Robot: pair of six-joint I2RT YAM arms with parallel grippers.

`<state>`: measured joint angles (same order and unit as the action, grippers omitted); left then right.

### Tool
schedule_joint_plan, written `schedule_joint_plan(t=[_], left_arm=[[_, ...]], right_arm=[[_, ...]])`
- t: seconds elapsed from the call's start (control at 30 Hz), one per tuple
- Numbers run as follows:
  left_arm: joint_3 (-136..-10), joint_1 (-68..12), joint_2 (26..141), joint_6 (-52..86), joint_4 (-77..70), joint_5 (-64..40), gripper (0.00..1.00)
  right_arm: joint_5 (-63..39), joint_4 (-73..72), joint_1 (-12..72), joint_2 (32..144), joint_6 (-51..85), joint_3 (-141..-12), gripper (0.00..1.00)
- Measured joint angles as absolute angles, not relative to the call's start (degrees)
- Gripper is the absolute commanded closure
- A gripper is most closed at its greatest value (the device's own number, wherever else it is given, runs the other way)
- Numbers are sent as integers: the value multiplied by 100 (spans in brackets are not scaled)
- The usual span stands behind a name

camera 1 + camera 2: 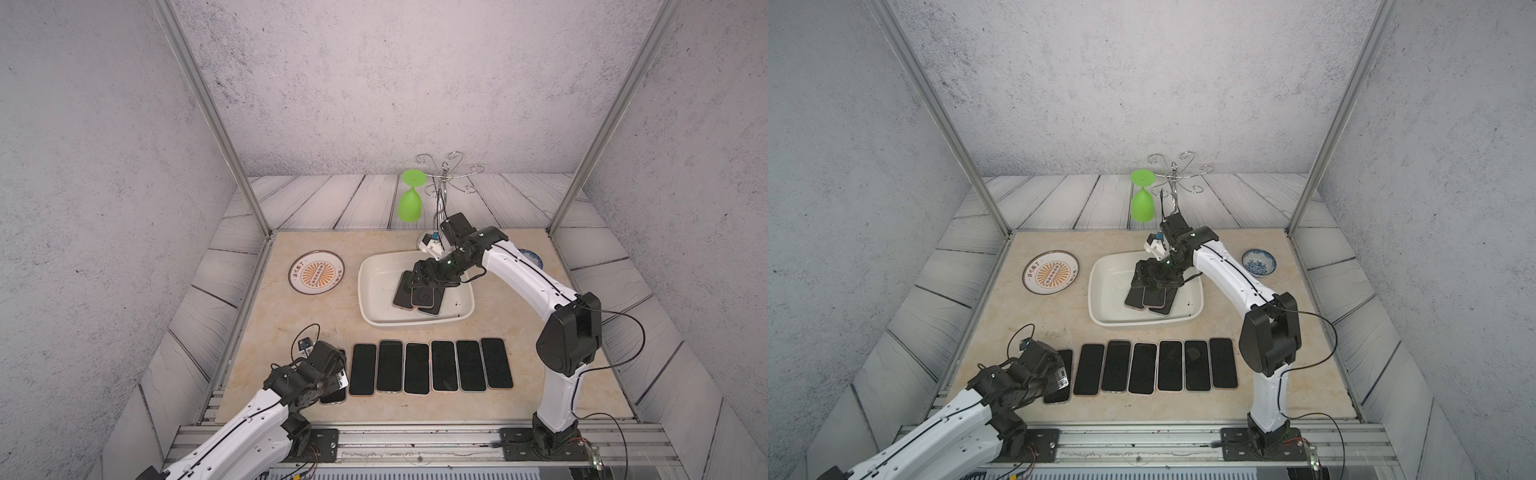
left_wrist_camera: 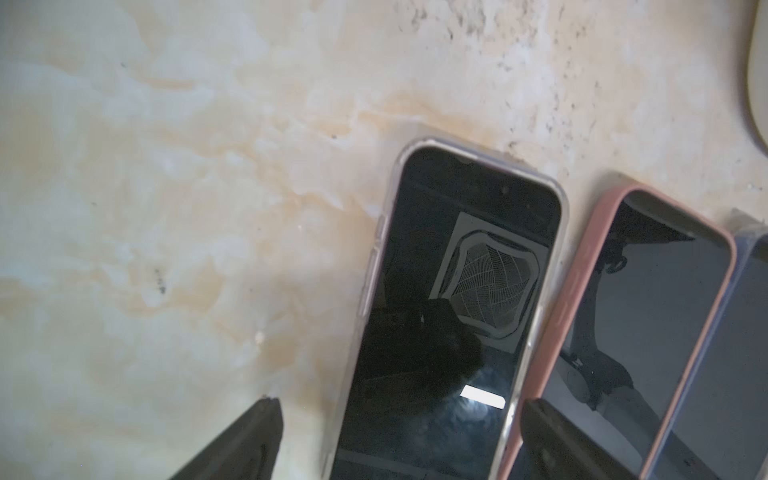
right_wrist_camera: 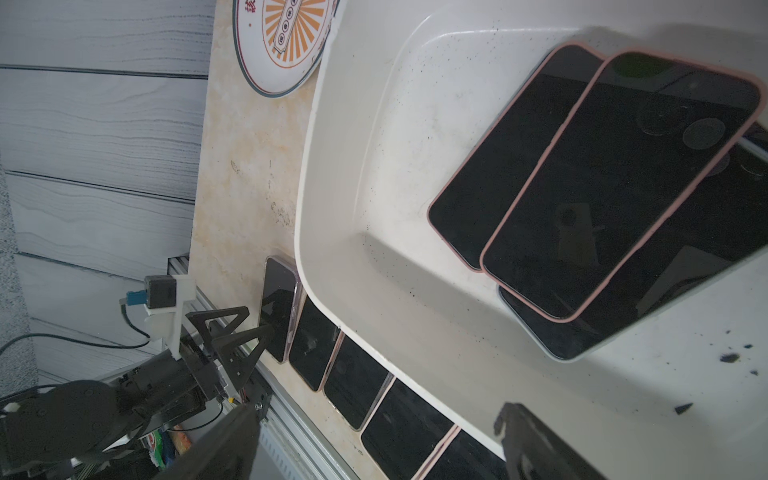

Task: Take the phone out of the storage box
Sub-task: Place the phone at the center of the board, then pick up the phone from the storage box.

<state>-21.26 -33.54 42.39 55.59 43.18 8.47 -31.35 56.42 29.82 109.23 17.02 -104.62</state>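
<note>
The white storage box point(image 1: 372, 319) point(image 1: 1100, 318) point(image 3: 374, 199) sits mid-table and holds three dark phones point(image 1: 404, 297) point(image 1: 1136, 298) point(image 3: 623, 178) overlapping in a fanned stack. My right gripper point(image 1: 417, 276) point(image 1: 1144, 279) point(image 3: 376, 409) hangs open over the stack, holding nothing. Several more phones point(image 1: 417, 368) point(image 1: 1144, 368) lie screen up in a row at the table's front. My left gripper point(image 1: 338, 374) point(image 1: 1061, 374) point(image 2: 399, 403) stands open over the row's leftmost phone point(image 2: 449, 311), a clear-cased one lying flat. One finger is off each long side of it.
An orange-patterned plate point(image 1: 316, 273) point(image 3: 286, 37) lies left of the box. A blue-and-white bowl point(image 1: 1259, 262) sits at the right. A green glass point(image 1: 410, 201) hangs upside down on a wire rack point(image 1: 446, 178) behind the box. Metal frame posts stand at the back corners.
</note>
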Motion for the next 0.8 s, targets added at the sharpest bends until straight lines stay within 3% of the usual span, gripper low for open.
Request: schedule_joint_plan(t=[0.57,0.8], left_arm=[[-2036,-3216,4950,5236,2963,482,5],[-2338,-3183,4875,5157,3271,596,2]], right_arm=[[-3061,5697,2982,10930,1588,-10217,5],[-2067,5894,2936,11399,1702,-10569,4]])
